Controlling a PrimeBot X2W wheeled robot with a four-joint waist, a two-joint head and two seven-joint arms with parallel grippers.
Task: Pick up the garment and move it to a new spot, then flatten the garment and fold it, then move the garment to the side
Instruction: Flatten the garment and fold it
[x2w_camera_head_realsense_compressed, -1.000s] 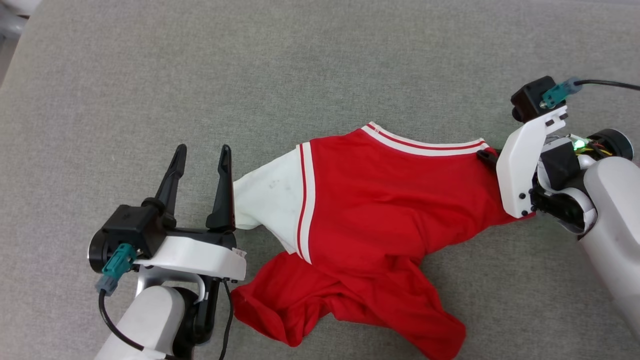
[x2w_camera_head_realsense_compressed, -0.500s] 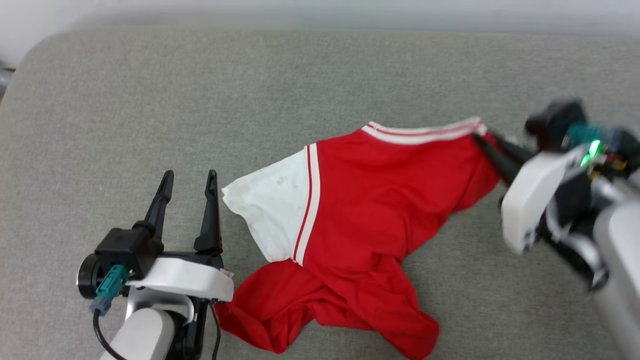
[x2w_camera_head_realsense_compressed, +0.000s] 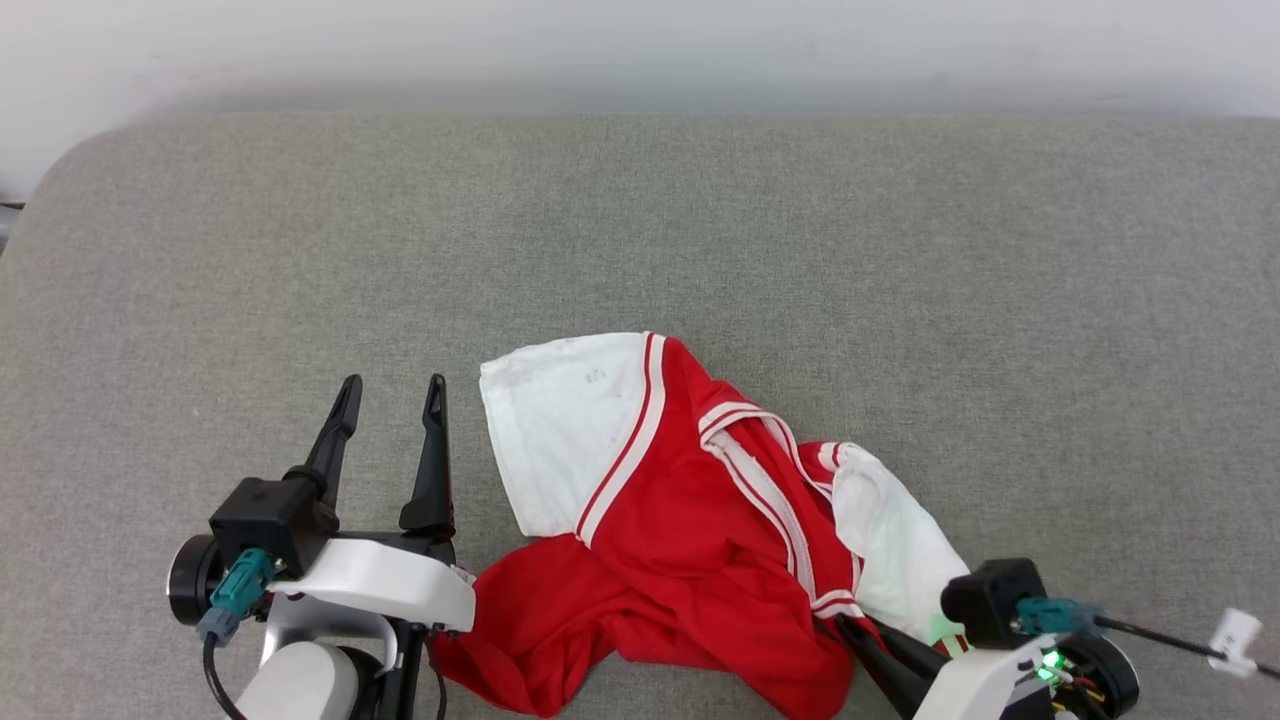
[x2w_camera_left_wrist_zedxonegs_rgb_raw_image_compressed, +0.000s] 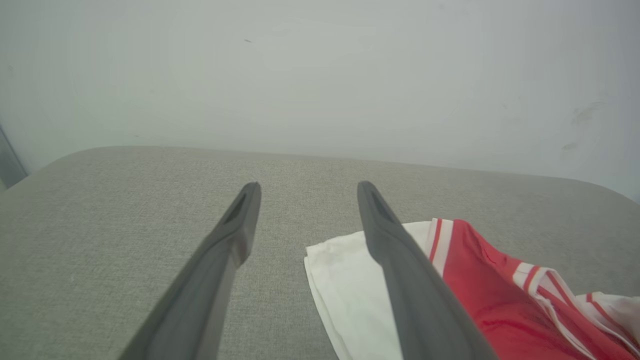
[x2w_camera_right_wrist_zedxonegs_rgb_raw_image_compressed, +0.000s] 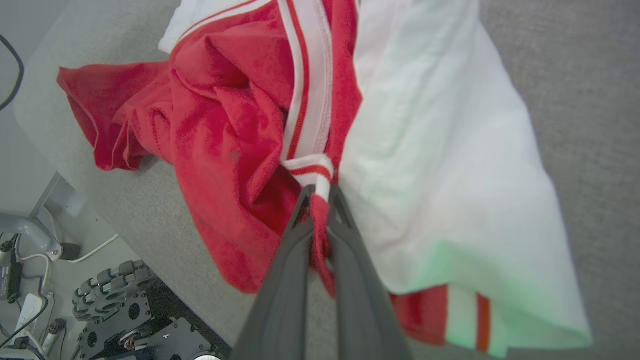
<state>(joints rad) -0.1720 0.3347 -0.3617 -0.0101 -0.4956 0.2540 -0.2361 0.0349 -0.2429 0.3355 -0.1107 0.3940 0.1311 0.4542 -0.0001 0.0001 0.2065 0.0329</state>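
Right claw (x2w_camera_right_wrist_zedxonegs_rgb_raw_image_compressed: 318, 192) at garment's (x2w_camera_head_realsense_compressed: 690, 530) five o'clock, clenched on its striped trim, left claw (x2w_camera_head_realsense_compressed: 392, 388) at nine o'clock, released, fingers spread, just beside white sleeve (x2w_camera_head_realsense_compressed: 560, 440).

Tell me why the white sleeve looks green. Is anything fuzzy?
Right wrist view: green tint on the white sleeve of the garment, probably from the small green light glowing in the head view; left wrist view: left gripper hazy, wall behind clearer.
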